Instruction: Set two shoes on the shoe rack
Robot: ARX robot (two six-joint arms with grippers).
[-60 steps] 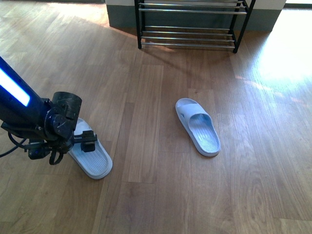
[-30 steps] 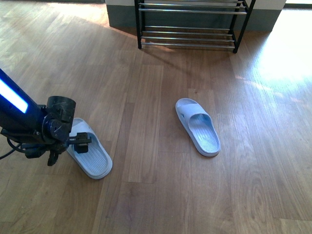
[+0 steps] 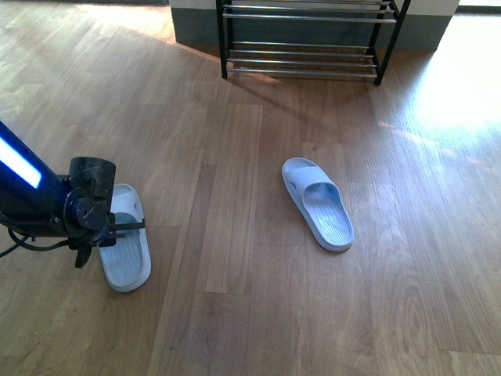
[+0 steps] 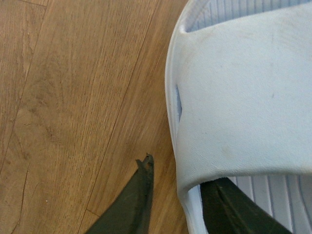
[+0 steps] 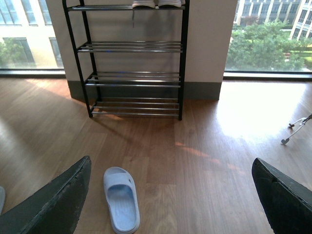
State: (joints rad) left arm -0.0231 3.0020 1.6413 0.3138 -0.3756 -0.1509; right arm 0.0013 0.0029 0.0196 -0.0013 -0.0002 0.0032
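The left gripper (image 3: 124, 227) sits low at the near-left sandal (image 3: 125, 254) on the wood floor (image 3: 235, 157). Its fingers (image 4: 139, 200) straddle the strap's side edge, one outside and one under the strap, though I cannot tell whether they pinch it. The right gripper (image 5: 170, 161) is spread wide. The second sandal (image 3: 318, 204) lies mid-floor, well apart from the shoe rack (image 3: 301, 72).

Shoe rack (image 5: 134, 47): black frame, four rod tiers, standing against the wall. White-soled shoes (image 5: 157, 4) on top tier, cropped by the frame edge. One pale blue slide sandal (image 5: 121, 197) lies on wood floor (image 5: 209, 146) in front of rack, well apart. Right gripper (image 5: 170, 163) fingers spread wide.
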